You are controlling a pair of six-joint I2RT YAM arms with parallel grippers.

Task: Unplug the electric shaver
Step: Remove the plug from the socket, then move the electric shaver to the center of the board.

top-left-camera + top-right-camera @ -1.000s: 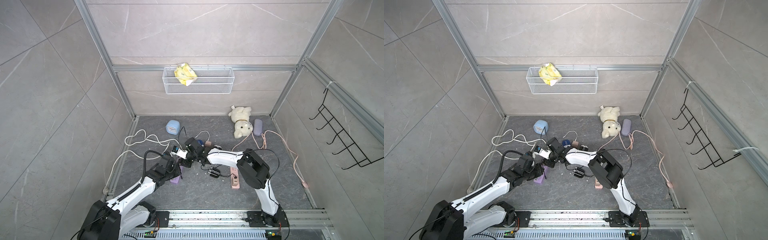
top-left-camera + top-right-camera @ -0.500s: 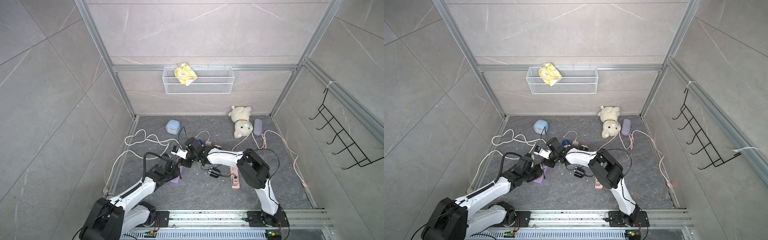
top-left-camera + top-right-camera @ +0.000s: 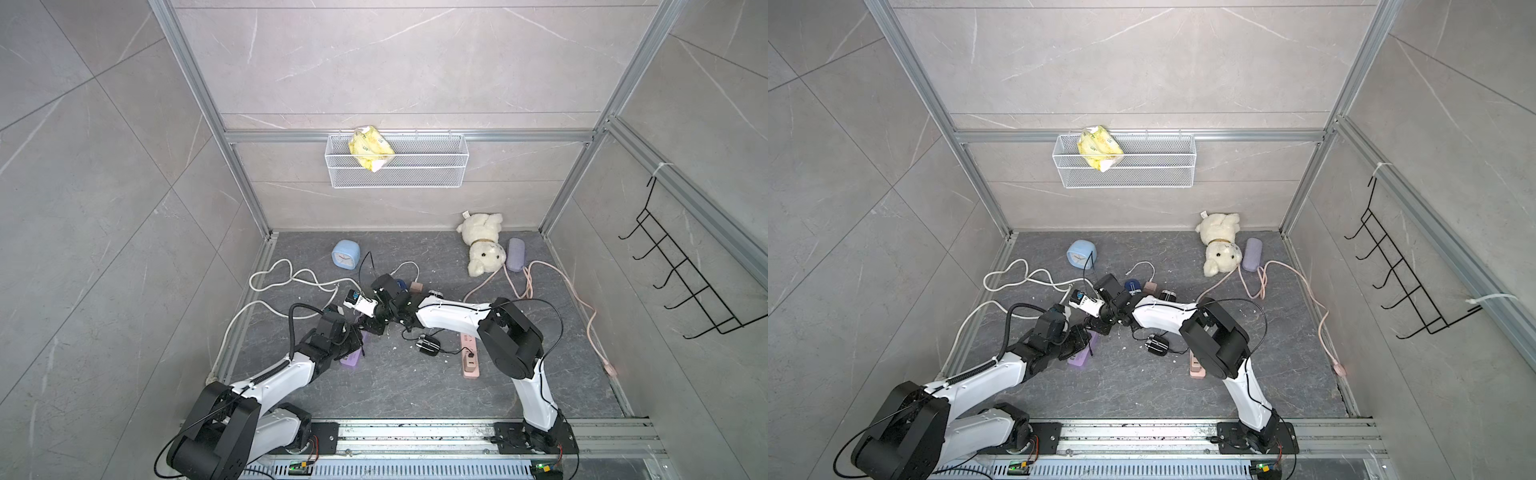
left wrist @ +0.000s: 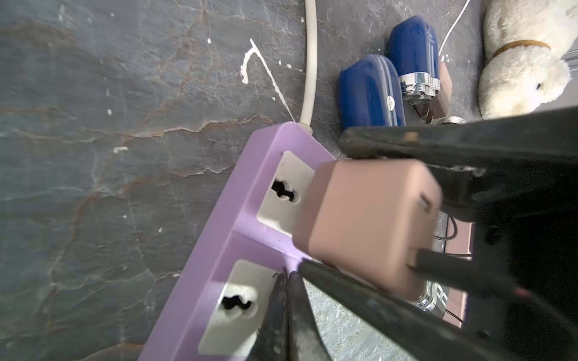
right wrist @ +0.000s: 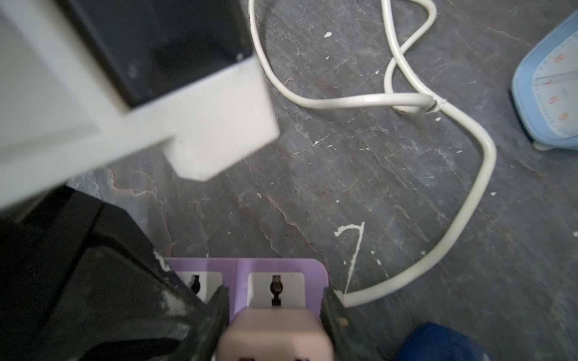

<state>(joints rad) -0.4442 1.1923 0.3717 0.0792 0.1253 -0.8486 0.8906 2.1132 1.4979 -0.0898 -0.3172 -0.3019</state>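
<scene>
In both top views, your purple power strip (image 3: 350, 360) (image 3: 1080, 358) lies mid-floor, with open floor (image 3: 374, 395) on its near side. Left wrist: your left gripper (image 4: 283, 293) is pinched closed and empty, tips on the strip. White cable (image 4: 311, 62) leaves the strip's end, and two blue shavers lie near that end, their print unreadable. Right wrist: your right gripper (image 5: 275, 292) clamps the pink adapter (image 5: 275, 337) at the strip's end socket; the clock (image 5: 550, 93) shows blurred red numerals.
</scene>
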